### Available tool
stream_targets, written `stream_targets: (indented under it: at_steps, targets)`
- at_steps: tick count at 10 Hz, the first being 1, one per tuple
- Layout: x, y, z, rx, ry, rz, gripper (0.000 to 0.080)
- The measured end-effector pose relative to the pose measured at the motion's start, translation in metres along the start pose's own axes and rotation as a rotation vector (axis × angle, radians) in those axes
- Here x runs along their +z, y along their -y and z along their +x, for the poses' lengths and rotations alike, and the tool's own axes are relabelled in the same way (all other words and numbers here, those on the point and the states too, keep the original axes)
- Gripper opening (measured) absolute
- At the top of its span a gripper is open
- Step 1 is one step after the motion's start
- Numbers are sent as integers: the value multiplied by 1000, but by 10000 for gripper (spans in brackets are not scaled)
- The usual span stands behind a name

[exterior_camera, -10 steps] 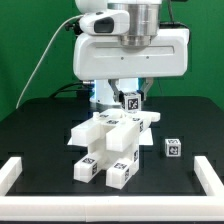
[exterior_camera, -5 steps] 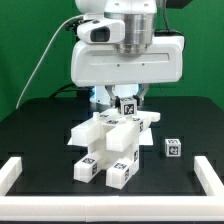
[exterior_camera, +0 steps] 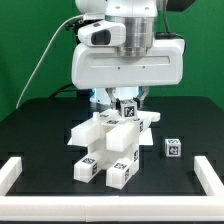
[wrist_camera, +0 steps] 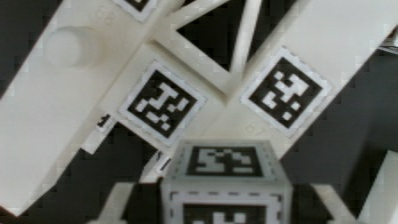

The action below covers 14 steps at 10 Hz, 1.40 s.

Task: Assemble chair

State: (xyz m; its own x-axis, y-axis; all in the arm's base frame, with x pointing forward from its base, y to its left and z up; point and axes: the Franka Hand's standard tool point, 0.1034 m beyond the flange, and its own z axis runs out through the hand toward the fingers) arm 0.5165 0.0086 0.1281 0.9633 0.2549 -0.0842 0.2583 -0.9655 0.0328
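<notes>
**While the arm hangs low, its claw [exterior_camera: 129, 96] grips a tagged cube [exterior_camera: 129, 103]**

The claw's fingers are closed narrowly on the cube's sides. The part-built white chair [exterior_camera: 108, 142] lies mid-desk [exterior_camera: 40, 125], just below the cube. A loose cube [exterior_camera: 173, 147] sits apart, toward the exterior view's right.

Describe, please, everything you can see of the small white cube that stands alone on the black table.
The cube is a small block of matte white plastic with a black-and-white square tag on the side facing the camera. It sits flat and upright on the black table, at the exterior view's right of the joined chair parts, with a clear gap between them. Only the table touches it. The wrist view shows only a bit of it, at the right edge.
</notes>
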Motion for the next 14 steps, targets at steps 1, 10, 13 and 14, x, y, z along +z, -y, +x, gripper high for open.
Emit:
stream_targets:
  at_steps: [1,10,13,14]
  targets:
    - [0,1,0,0,0,0,284]
    - [9,1,-2,0,10,-5,284]
    - [9,2,-2,0,10,-5,390]
    - [9,2,-2,0,10,-5,528]
